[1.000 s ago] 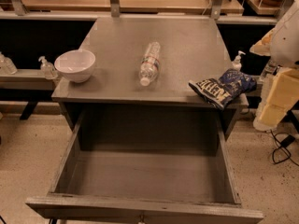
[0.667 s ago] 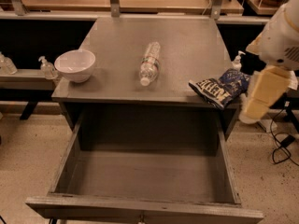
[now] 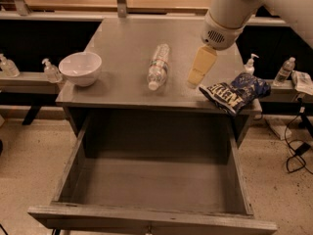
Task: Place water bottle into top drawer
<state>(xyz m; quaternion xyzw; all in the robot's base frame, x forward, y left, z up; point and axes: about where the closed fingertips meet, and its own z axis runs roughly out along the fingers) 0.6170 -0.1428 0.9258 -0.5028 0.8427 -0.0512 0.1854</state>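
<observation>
Obliquely downward, tool [image 3: 195, 76] beside water bottle [image 3: 158, 66]

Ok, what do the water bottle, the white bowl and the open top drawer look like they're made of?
water bottle: clear thin plastic, crinkled and see-through.
white bowl: smooth and glossy; ceramic or hard plastic, can't tell.
top drawer: matte grey, scuffed walls; perhaps painted wood or laminate.
The tool, hanging above the tabletop beside the bottle, looks like cream plastic.
</observation>
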